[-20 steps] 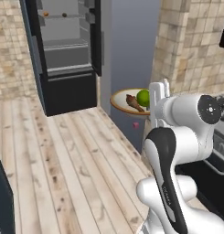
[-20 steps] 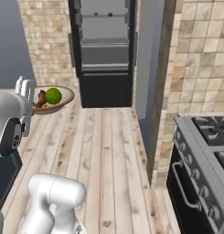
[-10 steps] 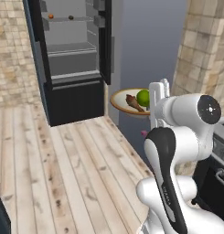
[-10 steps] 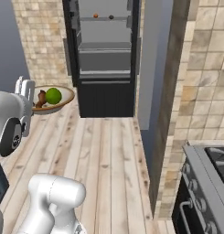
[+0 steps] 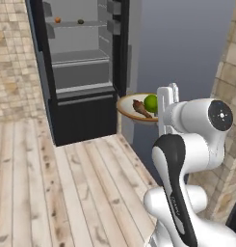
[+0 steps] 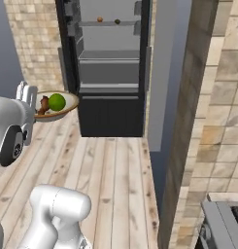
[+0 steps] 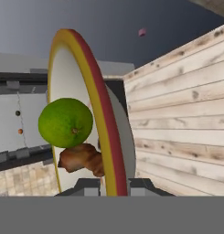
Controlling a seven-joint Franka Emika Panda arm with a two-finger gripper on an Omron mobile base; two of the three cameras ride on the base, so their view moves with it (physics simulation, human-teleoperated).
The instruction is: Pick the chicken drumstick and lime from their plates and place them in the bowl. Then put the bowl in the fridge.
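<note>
Two base views have swung since a second ago, so the open fridge (image 5: 81, 72) now stands nearer and more squarely ahead of me. My pincer (image 5: 166, 103) stays clamped tight on the rim of the bowl (image 5: 130, 110), carried level above the floor, lime (image 5: 150, 103) and chicken drumstick (image 5: 139, 108) inside.

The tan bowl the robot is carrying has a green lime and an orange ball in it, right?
Not quite. The tan bowl in the gripper holds the round green lime and a brown roasted chicken drumstick, not an orange ball. The left base view shows this.
</note>
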